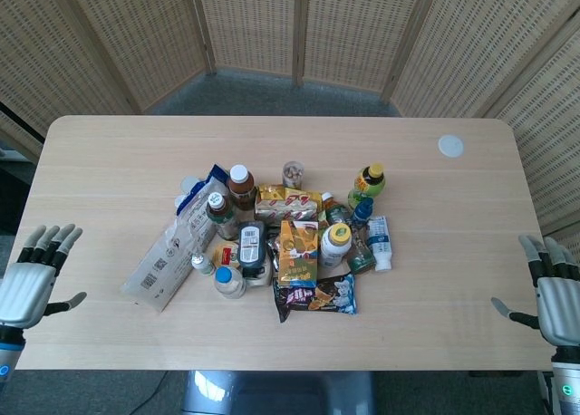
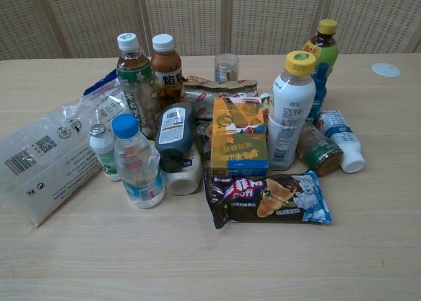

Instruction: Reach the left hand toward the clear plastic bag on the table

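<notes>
Fingers (image 1: pixel 50 241) of the left hand (image 1: pixel 25 288) are spread apart and hold nothing; the hand hangs at the table's near left corner, thumb pointing toward the middle, and shows only in the head view. The clear bag (image 1: pixel 172 252) lies flat on the table (image 1: pixel 109 161) to the right of that hand, well apart from it, with bare wood between them. It is long and slanted, its near end with a barcode pointing toward the left front edge and its far end, with a blue strip, tucked against the pile of goods. In the chest view the bag (image 2: pixel 49 156) fills the left side, its printed marks facing up.

Just beside the bag stand a small white bottle (image 2: pixel 102 151) and a water bottle (image 2: pixel 137 162) with a blue cap. Behind them rise a tea bottle (image 2: pixel 135 84) with a white cap and a brown bottle (image 2: pixel 167 68). A dark squeeze bottle (image 2: pixel 173 135) leans cap-down in the middle, next to an orange box (image 2: pixel 240 137). A dark snack pack (image 2: pixel 266 197) lies in front of the box. Further right stand a white bottle (image 2: pixel 291 110) with a yellow cap and a green bottle (image 2: pixel 321 54), and a small bottle (image 2: pixel 342 140) lies on its side.

At the far right corner lies a white lid (image 1: pixel 450 145).

The right hand (image 1: pixel 555 297) hangs off the near right corner, fingers apart, holding nothing.
</notes>
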Tool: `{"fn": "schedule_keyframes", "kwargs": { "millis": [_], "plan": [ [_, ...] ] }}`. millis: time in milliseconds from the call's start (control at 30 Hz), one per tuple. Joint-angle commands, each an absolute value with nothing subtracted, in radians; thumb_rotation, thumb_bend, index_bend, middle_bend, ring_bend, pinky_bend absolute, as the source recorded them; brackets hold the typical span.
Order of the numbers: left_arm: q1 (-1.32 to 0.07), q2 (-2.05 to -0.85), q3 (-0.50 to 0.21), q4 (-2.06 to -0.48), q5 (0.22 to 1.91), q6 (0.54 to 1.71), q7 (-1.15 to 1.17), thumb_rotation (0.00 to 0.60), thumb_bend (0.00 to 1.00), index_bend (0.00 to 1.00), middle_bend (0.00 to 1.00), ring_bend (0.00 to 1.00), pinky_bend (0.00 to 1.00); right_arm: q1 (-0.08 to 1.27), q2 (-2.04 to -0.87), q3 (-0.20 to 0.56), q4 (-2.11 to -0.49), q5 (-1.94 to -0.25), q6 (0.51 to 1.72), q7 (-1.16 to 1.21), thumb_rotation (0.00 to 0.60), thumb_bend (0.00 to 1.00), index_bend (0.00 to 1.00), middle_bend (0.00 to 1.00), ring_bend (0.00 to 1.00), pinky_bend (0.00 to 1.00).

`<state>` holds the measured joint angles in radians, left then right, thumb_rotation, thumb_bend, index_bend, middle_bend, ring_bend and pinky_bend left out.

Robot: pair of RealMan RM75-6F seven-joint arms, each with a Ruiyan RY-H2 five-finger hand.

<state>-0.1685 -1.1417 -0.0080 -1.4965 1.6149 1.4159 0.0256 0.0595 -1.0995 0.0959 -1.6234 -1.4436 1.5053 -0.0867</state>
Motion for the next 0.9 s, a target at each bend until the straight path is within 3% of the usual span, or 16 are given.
{"fn": "schedule_keyframes", "kwargs": {
  "millis": [33, 367, 667, 900],
  "plan": [
    [-0.246, -1.124, 0.025, -1.353, 1.747, 1.388, -0.056, 0.6, 0.0, 0.0, 0.0, 0.0, 0.0, 0.058, -1.101, 0.098, -1.624, -1.443, 1.51, -0.093, 0.507, 0.0, 0.0, 0.0, 0.0, 0.0],
    [-0.394, -1.161, 0.114, -0.963, 2.029, 1.462, -0.171, 0.6, 0.0, 0.0, 0.0, 0.0, 0.0, 0.058, -1.11, 0.103, -1.628, -1.433, 1.512, -0.119, 0.505, 0.0, 0.0, 0.0, 0.0, 0.0],
    [-0.493, -1.3, 0.148, -0.685, 2.09, 1.476, -0.173, 0.6, 0.0, 0.0, 0.0, 0.0, 0.0, 0.06, -1.112, 0.106, -1.622, -1.422, 1.504, -0.119, 0.504, 0.0, 0.0, 0.0, 0.0, 0.0],
    [-0.561, -1.386, 0.151, -0.619, 2.076, 1.448, -0.151, 0.6, 0.0, 0.0, 0.0, 0.0, 0.0, 0.058, -1.107, 0.112, -1.622, -1.413, 1.504, -0.106, 0.503, 0.0, 0.0, 0.0, 0.0, 0.0]
  ]
}}
